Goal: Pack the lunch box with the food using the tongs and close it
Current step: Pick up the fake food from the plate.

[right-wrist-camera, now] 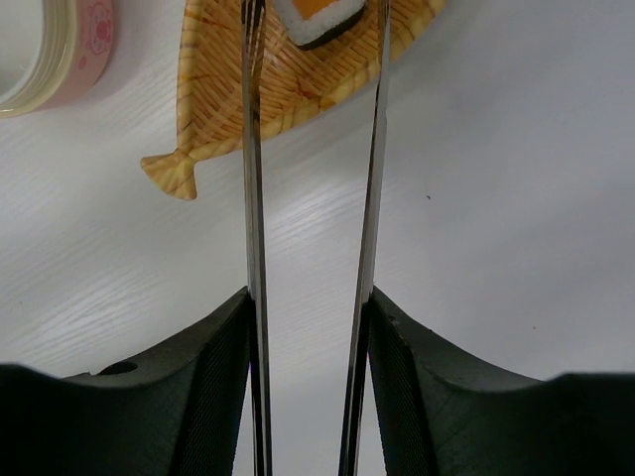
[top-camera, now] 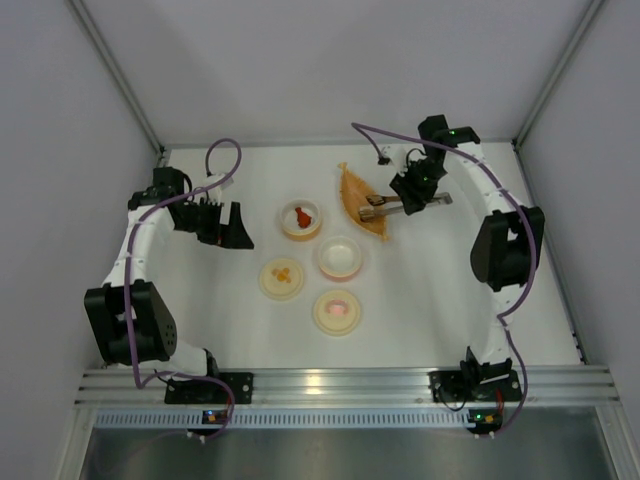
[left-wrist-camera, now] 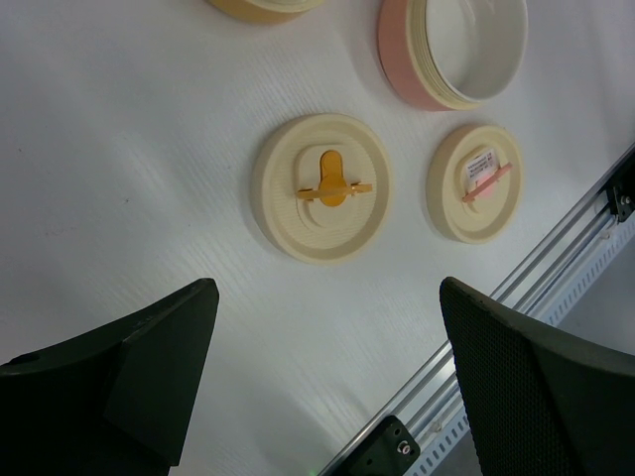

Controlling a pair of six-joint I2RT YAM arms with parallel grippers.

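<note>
Right gripper (right-wrist-camera: 310, 297) is clamped on the tongs (right-wrist-camera: 251, 178) partway along their length, with both arms pressed between its pads. The tips stand apart on either side of the sushi roll (right-wrist-camera: 316, 18), which lies on the boat dish (right-wrist-camera: 288, 94); I cannot tell whether they touch it. Left gripper (left-wrist-camera: 327, 288) is spread wide and holds nothing, over bare table to the left of the orange-handled lid (left-wrist-camera: 298, 223) and the pink-handled lid (left-wrist-camera: 446, 198). The reddish lump (top-camera: 302, 214) sits in the orange-rimmed bowl (top-camera: 283, 229). In my judgement the roll is small, light and probably smooth-sided, so thin metal tips could squirt it out; I would pinch gently across its dark rim. The tongs look springy and may twist in the pads. The dish's raised edge crowds the tips, the pink bowl (right-wrist-camera: 81, 40) lies near the dish's tail, and bare table (top-camera: 430, 290) opens on the right arm's side.
</note>
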